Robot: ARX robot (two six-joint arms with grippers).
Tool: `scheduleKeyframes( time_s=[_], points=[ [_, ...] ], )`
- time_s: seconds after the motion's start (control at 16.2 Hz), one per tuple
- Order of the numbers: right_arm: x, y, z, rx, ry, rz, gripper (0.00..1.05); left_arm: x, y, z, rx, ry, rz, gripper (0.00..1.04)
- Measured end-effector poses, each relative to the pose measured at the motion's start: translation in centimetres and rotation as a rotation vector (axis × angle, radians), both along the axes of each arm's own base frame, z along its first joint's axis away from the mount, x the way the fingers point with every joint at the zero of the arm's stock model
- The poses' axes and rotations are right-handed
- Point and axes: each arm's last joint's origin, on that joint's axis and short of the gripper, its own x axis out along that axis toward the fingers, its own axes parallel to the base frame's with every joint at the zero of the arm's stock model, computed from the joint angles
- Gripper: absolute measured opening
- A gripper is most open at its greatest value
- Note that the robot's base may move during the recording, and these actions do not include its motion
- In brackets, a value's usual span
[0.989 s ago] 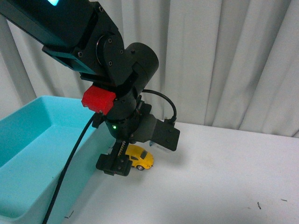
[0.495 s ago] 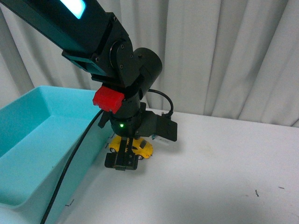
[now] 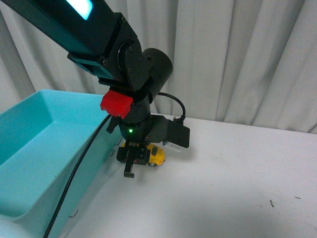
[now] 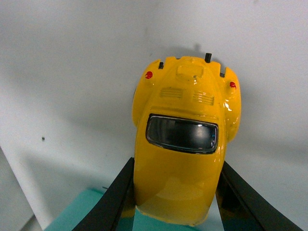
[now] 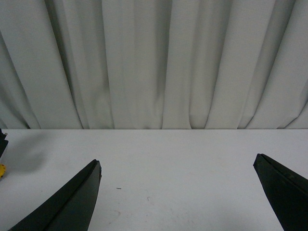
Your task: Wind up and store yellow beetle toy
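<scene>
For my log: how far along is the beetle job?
Done: the left claw is shut on the beetle. In hand: the beetle sits gripped on the table, beside the bin. Left: storing it there, and probably winding, which nothing here shows.

Right half and lower centre of the table [image 3: 223, 188] are bare, with wide room to pass. The left third is blocked by a teal bin [image 3: 59, 95]. Only a narrow gap lies between its wall and the yellow toy car [image 3: 155, 156]. The left arm [image 3: 133, 64] and its cable [image 3: 74, 178] fill the frame centre over that gap. A curtain [image 3: 237, 59] closes off the back. The left gripper [image 4: 176, 162] hugs the car's sides. The right gripper [image 5: 177, 159] is spread wide over bare table.
</scene>
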Motion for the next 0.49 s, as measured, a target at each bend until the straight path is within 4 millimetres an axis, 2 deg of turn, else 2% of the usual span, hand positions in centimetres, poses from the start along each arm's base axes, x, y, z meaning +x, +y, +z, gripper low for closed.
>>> scheduleKeyframes(
  time_s=[0.12,0.19,0.31,0.37,0.49],
  points=[
    [0.0,0.0,0.0,0.000,0.000,0.000,0.98,-0.9,-0.9,1.5,-0.075,0.034,-0.064,0.41],
    [0.0,0.0,0.0,0.000,0.000,0.000,0.98,-1.4,-1.4,3.3,-0.151,0.031,-0.074,0.40],
    [0.0,0.0,0.0,0.000,0.000,0.000,0.98,-2.7,-1.9,8.4,-0.368,-0.009,-0.069,0.40],
    [0.0,0.0,0.0,0.000,0.000,0.000,0.98,-3.3,-1.3,11.9,-0.525,-0.080,-0.048,0.40],
    [0.0,0.0,0.0,0.000,0.000,0.000,0.98,-4.7,1.8,17.2,-0.768,-0.210,0.021,0.40]
  ],
)
